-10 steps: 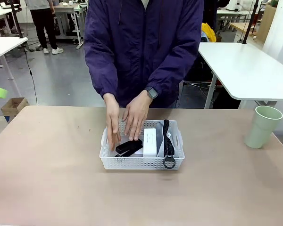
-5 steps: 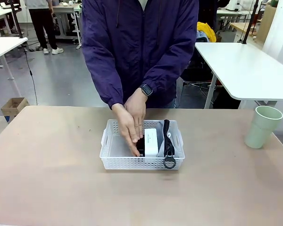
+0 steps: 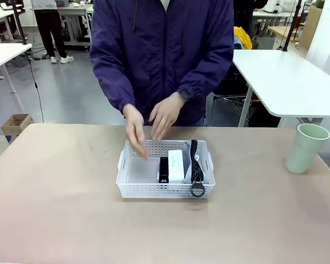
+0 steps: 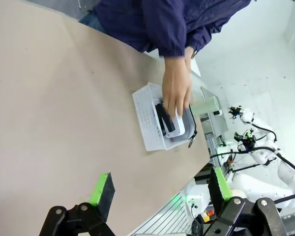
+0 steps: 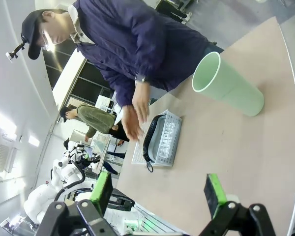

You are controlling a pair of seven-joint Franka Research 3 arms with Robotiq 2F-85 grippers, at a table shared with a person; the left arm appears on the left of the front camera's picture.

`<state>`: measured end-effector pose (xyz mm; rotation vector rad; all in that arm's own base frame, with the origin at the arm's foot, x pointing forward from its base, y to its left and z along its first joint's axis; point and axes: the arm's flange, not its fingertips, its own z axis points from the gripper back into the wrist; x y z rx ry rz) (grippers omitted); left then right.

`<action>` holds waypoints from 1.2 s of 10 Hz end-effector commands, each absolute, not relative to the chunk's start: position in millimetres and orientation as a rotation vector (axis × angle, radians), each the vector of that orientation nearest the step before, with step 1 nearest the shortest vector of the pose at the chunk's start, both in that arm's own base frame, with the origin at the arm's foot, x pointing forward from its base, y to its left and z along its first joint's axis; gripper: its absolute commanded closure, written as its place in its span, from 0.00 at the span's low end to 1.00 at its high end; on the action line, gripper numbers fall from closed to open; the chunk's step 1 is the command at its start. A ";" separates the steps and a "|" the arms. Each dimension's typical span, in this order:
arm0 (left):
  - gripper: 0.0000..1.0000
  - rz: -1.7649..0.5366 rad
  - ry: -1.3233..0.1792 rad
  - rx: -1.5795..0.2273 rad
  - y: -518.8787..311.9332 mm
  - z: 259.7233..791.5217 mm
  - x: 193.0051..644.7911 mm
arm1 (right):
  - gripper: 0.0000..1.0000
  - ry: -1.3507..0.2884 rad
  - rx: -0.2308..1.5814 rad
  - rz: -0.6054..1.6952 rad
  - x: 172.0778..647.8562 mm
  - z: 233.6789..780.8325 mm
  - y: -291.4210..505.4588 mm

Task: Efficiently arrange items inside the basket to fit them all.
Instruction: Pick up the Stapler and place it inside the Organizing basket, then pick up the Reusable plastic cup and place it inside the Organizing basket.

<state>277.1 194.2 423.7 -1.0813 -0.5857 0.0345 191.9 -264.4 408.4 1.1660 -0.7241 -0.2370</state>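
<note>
Three items sit inside the basket (image 3: 165, 191), which rests near the middle of the counter (image 3: 55, 214), and all of them are packed toward its right side. From my front feed I see the black stapler (image 3: 164, 169) lying lengthwise, the small white box (image 3: 175, 165) right against it, and the grey pouch (image 3: 207, 171) standing along the right wall. A black strap (image 3: 194, 158) runs over the pouch, and its ring (image 3: 197, 190) hangs over the front rim. My right wrist feed lets me read "CAMPUS" on the pouch's side.

One item is outside: the pale green cup (image 3: 306, 147) stands upright on the counter's right edge, well apart from the basket.

At the far side the person leans in with both hands raised above the basket's far rim. The hand with the watch (image 3: 166, 114) is higher, and the other hand (image 3: 135, 132) points fingers down toward the basket's left part. Neither seems to touch anything from the front. In my left wrist feed a hand overlaps the stapler and box, and I cannot tell whether it makes contact.

My left end effector (image 4: 160, 187) hangs over bare counter with its green pads spread wide, gripping nothing. My right end effector (image 5: 158, 192) is likewise spread apart and carries nothing, with the cup and basket ahead of it.
</note>
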 end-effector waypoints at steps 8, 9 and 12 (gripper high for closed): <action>0.00 0.014 -0.612 -1.081 196.6 428.9 274.6 | 0.00 -0.760 1.169 -0.217 193.0 409.9 -262.7; 0.00 0.014 -0.612 -1.081 196.6 428.9 274.6 | 0.00 -0.760 1.169 -0.217 193.0 409.9 -262.7; 0.00 0.014 -0.612 -1.081 196.6 428.9 274.6 | 0.00 -0.852 0.948 -0.077 199.6 408.5 -260.2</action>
